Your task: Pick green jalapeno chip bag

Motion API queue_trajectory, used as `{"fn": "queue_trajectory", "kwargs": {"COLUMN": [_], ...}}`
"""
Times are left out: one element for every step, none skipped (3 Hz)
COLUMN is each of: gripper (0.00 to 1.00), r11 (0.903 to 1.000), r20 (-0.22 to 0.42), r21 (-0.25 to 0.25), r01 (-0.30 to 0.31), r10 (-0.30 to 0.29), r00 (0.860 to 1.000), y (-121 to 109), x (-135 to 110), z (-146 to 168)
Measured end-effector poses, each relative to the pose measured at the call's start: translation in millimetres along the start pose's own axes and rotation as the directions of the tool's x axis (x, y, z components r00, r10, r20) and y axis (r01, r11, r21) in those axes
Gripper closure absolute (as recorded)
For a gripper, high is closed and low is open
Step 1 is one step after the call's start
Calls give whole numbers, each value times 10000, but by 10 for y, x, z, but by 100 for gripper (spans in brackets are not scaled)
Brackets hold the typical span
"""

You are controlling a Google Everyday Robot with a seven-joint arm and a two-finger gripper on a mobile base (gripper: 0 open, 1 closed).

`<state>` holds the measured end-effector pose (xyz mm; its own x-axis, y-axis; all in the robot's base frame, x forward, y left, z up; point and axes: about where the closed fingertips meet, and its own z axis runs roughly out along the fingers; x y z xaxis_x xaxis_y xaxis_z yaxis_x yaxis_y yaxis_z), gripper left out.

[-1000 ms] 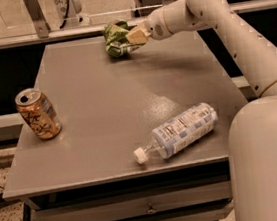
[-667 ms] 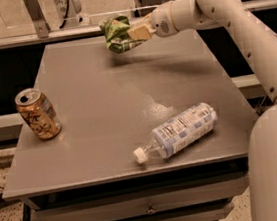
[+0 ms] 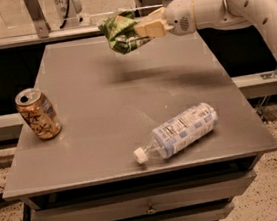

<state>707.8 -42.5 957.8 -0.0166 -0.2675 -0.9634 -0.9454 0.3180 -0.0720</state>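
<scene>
The green jalapeno chip bag (image 3: 120, 31) is a crumpled glossy green bag held in the air above the far middle of the grey table (image 3: 103, 112). My gripper (image 3: 141, 30) reaches in from the right on a white arm and is shut on the bag's right side. The bag hangs clear of the table top, and its shadow falls on the surface below.
An orange-brown drink can (image 3: 38, 113) stands upright near the table's left edge. A clear plastic bottle with a blue-white label (image 3: 179, 130) lies on its side near the front right. Drawers sit under the table top. A glass rail runs behind the table.
My gripper has lifted the chip bag up off the far part of the table and carried it higher, with the arm rising too. The can and bottle have not moved.
</scene>
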Motion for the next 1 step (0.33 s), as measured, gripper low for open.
{"fn": "queue_trajectory", "kwargs": {"gripper": [100], "r11": [9998], "r20": [82], "r21": [-171], "r01": [-32], "r10": [34], "r00": [10000], "y": [60], "x": [-15], "z": [-42]}}
